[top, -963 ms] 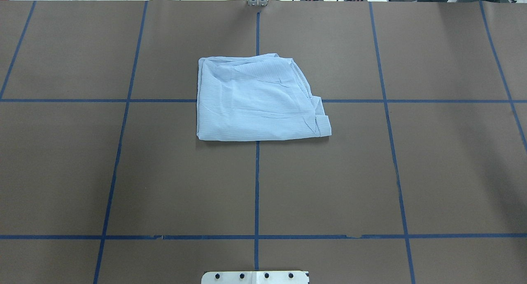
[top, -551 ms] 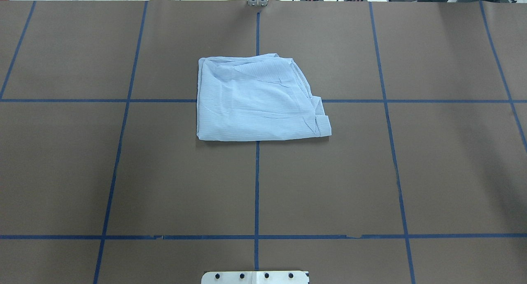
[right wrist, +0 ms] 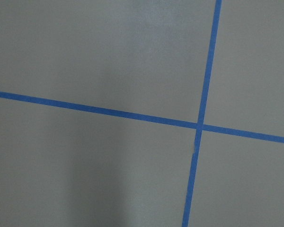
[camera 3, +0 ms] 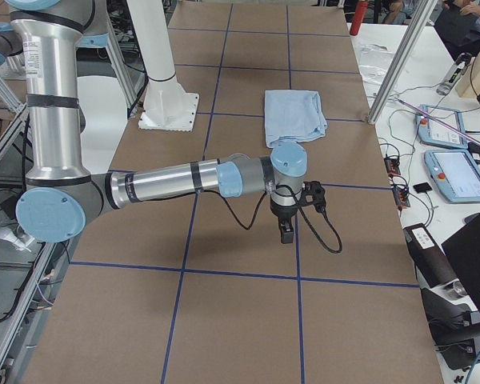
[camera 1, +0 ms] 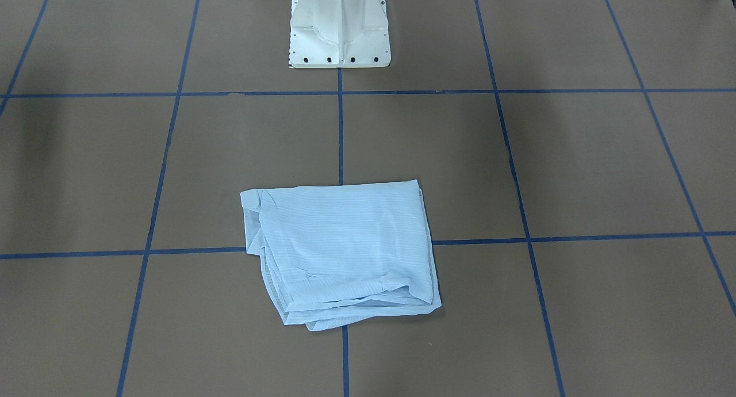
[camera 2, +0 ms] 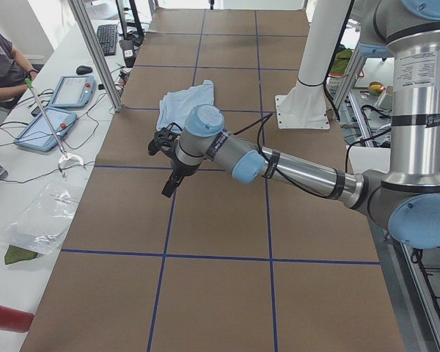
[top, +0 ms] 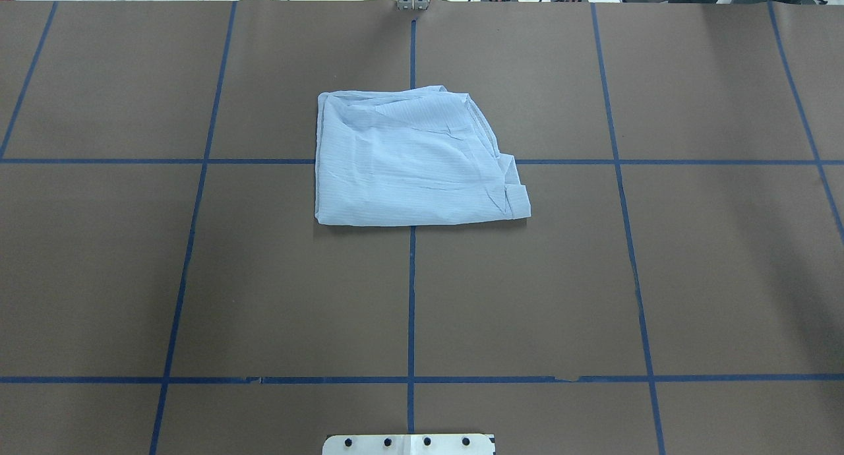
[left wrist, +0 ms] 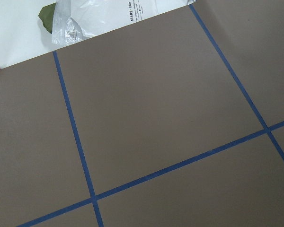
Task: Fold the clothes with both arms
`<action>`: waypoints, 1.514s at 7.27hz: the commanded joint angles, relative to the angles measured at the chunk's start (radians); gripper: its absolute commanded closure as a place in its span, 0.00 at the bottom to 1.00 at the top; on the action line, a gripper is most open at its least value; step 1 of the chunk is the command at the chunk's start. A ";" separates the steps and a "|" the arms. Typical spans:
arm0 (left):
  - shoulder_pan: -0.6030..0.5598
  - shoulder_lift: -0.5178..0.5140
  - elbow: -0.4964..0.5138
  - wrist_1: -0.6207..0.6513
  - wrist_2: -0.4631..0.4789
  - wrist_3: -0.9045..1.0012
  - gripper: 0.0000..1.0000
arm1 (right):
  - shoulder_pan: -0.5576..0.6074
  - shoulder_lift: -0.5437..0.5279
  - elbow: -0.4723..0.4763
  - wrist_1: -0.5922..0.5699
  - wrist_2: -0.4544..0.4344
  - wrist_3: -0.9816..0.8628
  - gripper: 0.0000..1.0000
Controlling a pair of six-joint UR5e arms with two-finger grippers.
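The pale-blue striped shirt (top: 409, 161) lies folded into a rough rectangle at the table's middle, with layered edges on its far side (camera 1: 339, 253). It also shows in the side views (camera 2: 185, 103) (camera 3: 294, 114). Neither arm touches it. My left gripper (camera 2: 170, 183) hangs over bare table well to the shirt's left. My right gripper (camera 3: 286, 232) hangs over bare table well to its right. I cannot tell whether either is open or shut. Both wrist views show brown table cover with blue tape lines.
The white pedestal base (camera 1: 339, 26) stands at the table's near edge, in front of the shirt. A clear plastic bag (camera 2: 48, 216) and tablets (camera 2: 59, 110) lie on the white bench past the far edge. An aluminium post (camera 2: 95, 51) stands there.
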 commanded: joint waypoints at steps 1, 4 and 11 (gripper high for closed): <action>0.000 0.000 -0.001 0.001 -0.001 0.005 0.00 | 0.000 0.000 0.001 0.000 -0.002 -0.006 0.00; 0.000 0.000 -0.004 0.004 -0.015 0.005 0.00 | 0.000 0.000 0.001 0.000 -0.002 -0.010 0.00; 0.000 0.002 0.018 0.006 -0.014 0.005 0.00 | -0.008 0.003 0.001 -0.002 -0.043 -0.012 0.00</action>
